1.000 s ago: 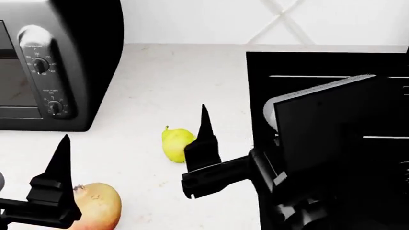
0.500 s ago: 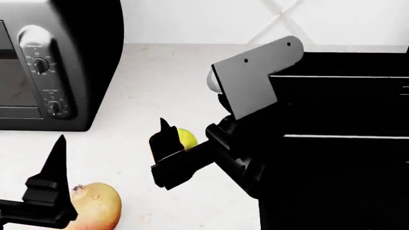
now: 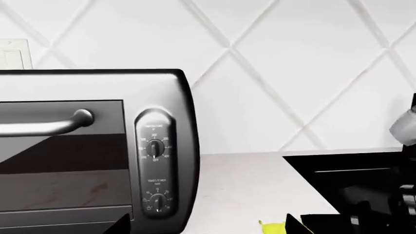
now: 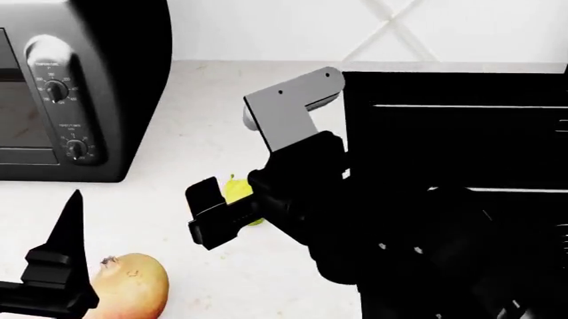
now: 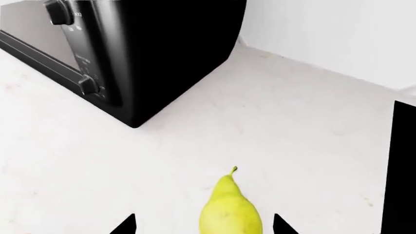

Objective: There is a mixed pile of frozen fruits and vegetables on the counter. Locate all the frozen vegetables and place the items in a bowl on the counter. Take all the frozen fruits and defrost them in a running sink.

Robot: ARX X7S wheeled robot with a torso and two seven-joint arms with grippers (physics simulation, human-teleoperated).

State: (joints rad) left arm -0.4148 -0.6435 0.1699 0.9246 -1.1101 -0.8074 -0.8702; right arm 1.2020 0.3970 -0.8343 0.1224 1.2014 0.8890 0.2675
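left wrist: toaster oven [image 3: 91, 156] fills most of it, a sliver of the yellow pear [image 3: 273, 227] on the counter [image 3: 240, 190], sink [image 3: 351, 180] beyond. my left gripper's jaw state, cannot tell.

head: my right gripper [image 4: 217, 212] sits right at the pear [image 4: 236, 193]; the tan-orange fruit [image 4: 133, 286] lies beside my left gripper [image 4: 53, 272].

right wrist: pear [image 5: 231, 212] lies between my spread fingertips [image 5: 123, 225], untouched.
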